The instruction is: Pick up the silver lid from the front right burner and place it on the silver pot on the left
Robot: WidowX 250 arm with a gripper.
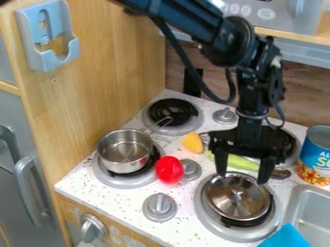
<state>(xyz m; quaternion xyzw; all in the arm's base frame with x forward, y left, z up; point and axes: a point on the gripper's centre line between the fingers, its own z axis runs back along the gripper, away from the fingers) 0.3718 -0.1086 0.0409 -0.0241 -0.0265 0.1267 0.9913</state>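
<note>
Silver metal, the lid [226, 203] sits on a burner [203, 214] towards the surface's [184, 195] front edge, and with our jaws wide apart above it, we judge this the lining-up step, calling for centring on its knob [237, 194].

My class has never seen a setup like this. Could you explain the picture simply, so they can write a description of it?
This single picture looks down at a slant from a fixed camera. The machine is a black robot arm, entering from the top. Its two-finger gripper hangs with fingers apart at the far edge of a metal lid over a burner. It seems to hold nothing; whether it touches the lid, I cannot tell.

On the toy stove are a small metal saucepan, a red object, a yellow piece and something long and green. At the right stand a can and a sink, with something blue near it.
</note>
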